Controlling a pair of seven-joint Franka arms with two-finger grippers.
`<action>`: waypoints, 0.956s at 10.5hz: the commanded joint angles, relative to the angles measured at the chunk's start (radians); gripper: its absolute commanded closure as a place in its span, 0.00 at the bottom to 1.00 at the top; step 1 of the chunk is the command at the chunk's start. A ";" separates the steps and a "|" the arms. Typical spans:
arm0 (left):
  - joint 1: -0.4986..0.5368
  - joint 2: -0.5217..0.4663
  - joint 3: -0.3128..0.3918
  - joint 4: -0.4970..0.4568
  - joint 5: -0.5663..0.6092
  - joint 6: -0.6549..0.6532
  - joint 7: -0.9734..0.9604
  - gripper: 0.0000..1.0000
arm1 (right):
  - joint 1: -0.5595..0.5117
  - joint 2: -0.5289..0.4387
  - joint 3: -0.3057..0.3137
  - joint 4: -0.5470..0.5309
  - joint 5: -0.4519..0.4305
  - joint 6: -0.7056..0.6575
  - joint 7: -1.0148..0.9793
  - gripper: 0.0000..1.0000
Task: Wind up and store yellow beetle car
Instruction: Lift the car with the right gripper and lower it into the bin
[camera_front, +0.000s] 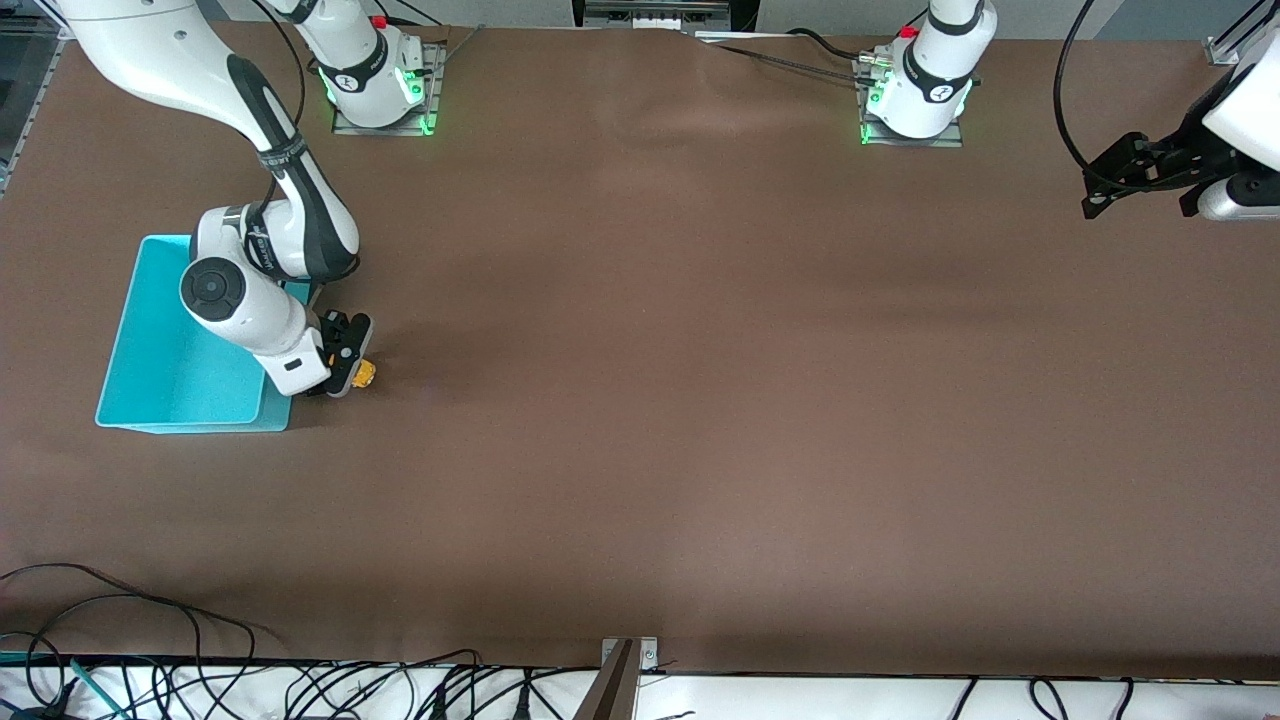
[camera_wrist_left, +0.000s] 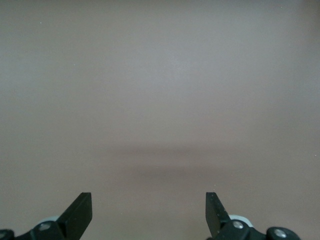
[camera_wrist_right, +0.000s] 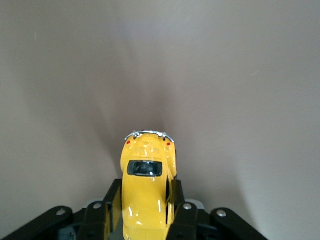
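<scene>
The yellow beetle car (camera_wrist_right: 146, 192) sits between my right gripper's fingers (camera_wrist_right: 113, 200), which press on both of its sides; its rear with chrome bumper points away from the wrist. In the front view the car (camera_front: 366, 373) shows as a small yellow spot at the right gripper (camera_front: 352, 372), low over the brown table beside the turquoise bin (camera_front: 165, 380). My left gripper (camera_front: 1125, 175) waits at the left arm's end of the table, its fingers (camera_wrist_left: 80, 212) wide apart over bare table with nothing between them.
The turquoise bin stands open at the right arm's end of the table, partly covered by the right arm. Both arm bases (camera_front: 380, 90) stand along the table's back edge. Cables (camera_front: 300, 690) lie along the edge nearest the front camera.
</scene>
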 joint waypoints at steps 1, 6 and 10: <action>0.001 0.025 -0.011 0.042 -0.004 -0.026 -0.017 0.00 | -0.007 -0.073 0.031 0.167 0.029 -0.281 0.074 1.00; 0.010 0.025 -0.010 0.042 -0.007 -0.026 -0.016 0.00 | -0.013 -0.060 -0.157 0.380 0.089 -0.574 0.064 1.00; 0.011 0.025 -0.008 0.042 -0.005 -0.026 -0.016 0.00 | -0.013 -0.042 -0.287 0.120 0.087 -0.275 -0.077 1.00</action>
